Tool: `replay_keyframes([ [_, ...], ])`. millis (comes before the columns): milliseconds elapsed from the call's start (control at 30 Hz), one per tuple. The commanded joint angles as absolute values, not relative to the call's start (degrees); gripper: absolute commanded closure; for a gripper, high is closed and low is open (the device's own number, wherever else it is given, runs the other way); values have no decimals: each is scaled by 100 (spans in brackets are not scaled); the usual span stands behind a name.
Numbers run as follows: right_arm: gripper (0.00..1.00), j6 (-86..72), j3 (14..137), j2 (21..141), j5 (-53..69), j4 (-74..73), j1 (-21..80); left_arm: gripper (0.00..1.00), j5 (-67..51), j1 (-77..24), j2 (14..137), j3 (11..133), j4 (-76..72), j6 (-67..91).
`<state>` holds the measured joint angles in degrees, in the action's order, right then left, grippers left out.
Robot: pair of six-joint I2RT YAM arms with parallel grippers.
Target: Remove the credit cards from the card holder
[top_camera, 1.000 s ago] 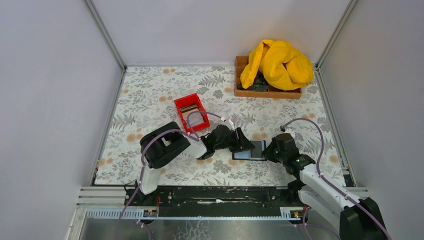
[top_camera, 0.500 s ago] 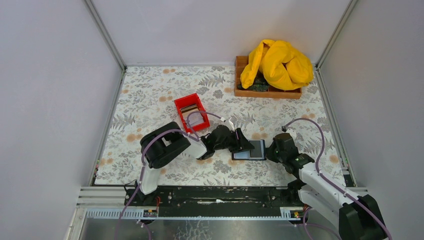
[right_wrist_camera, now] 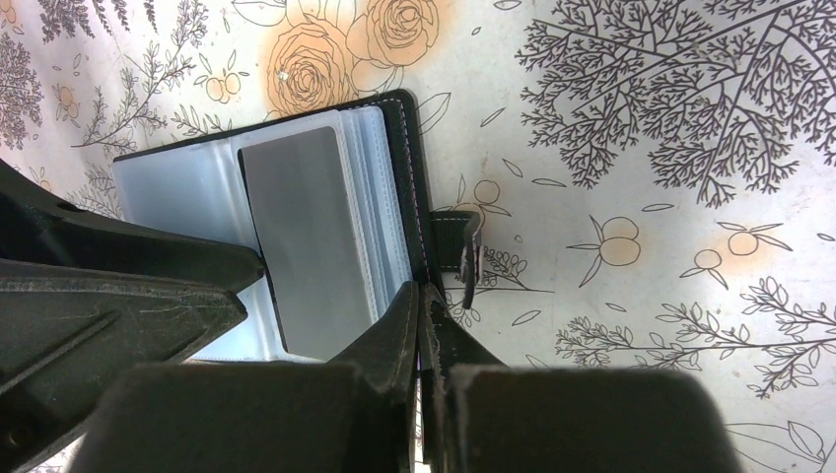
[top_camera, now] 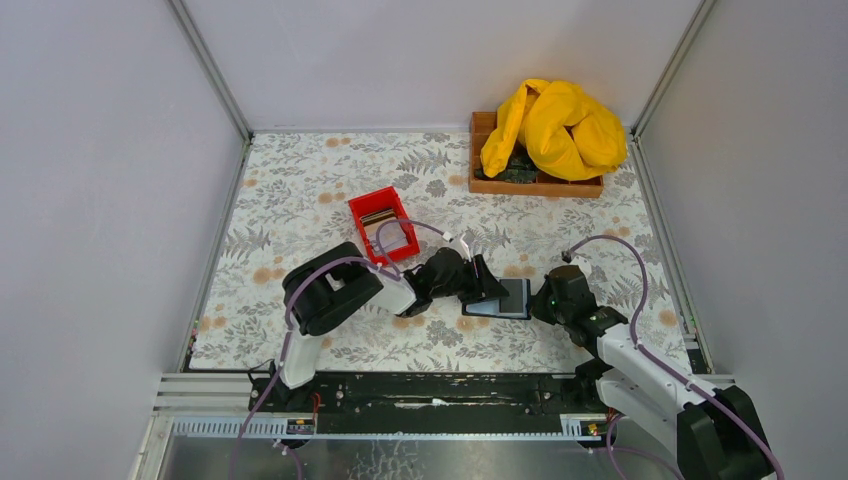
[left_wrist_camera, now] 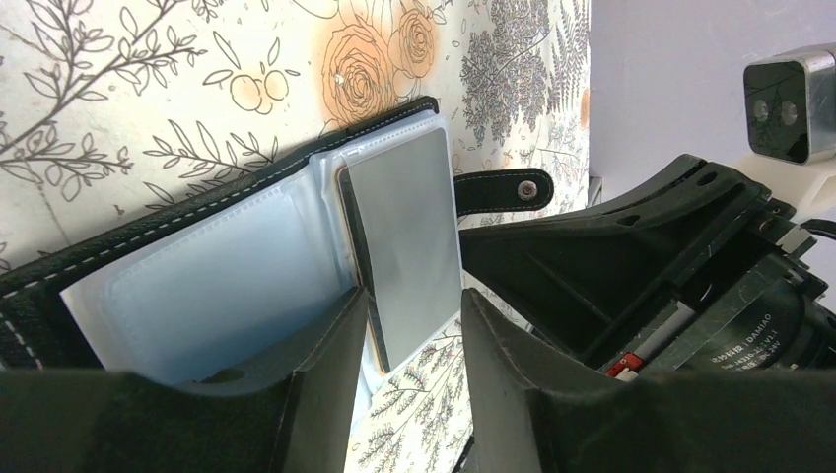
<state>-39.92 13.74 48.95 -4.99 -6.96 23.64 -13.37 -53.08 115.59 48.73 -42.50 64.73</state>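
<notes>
Left claw (left_wrist_camera: 409,315) stood with its fingers apart, one at each long edge of the grey card (left_wrist_camera: 404,227) near its free end. Whether they pressed on it could not be told. That card lay on the open card holder (left_wrist_camera: 177,296), which rested flat on the floral worktop (right_wrist_camera: 641,148) between the two arms, its clear sleeves fanned upward. To the right, the right claw (right_wrist_camera: 422,315) was closed tight, its tips down at the holder's black rim just beside the snap strap (right_wrist_camera: 458,251), probably pinning it.

The card looked thin, stiff, light and slick. A pinch across its flat faces at the exposed end, or a squeeze on both long edges, would likely serve, though too hard a squeeze might bow it or let it shoot out. The sleeves seemed soft and clingy, and the holder seemed light enough to drag along unless held down.

The left wrist view showed a tan sliver (left_wrist_camera: 358,258) under the grey card, perhaps a second card, and the strap's metal snap. The right wrist view showed neither, but gave the shut tips against the rim. Only the top view took in the red bin (top_camera: 383,225), with something tan and grey inside, and the wooden tray (top_camera: 540,185) under a yellow cloth (top_camera: 555,125).
</notes>
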Motion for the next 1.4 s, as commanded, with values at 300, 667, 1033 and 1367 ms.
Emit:
replay_keyframes([
  [300, 100, -3935, 1329, 4634, -399, -741, 2398, 53, -1304, -5282, 11501, 5052, -3702, 5961],
  [667, 100, -3902, 1316, 4159, -479, -801, 2394, 53, -1464, -5284, 11693, 5128, -3833, 6047],
  [1033, 100, -3903, 1343, 4365, -527, -765, 2399, 53, -1478, -5282, 12033, 5552, -3163, 5926],
  [1367, 60, -3950, 1339, 4306, -647, -807, 2399, 53, -1492, -5263, 12176, 5522, -3035, 5946],
])
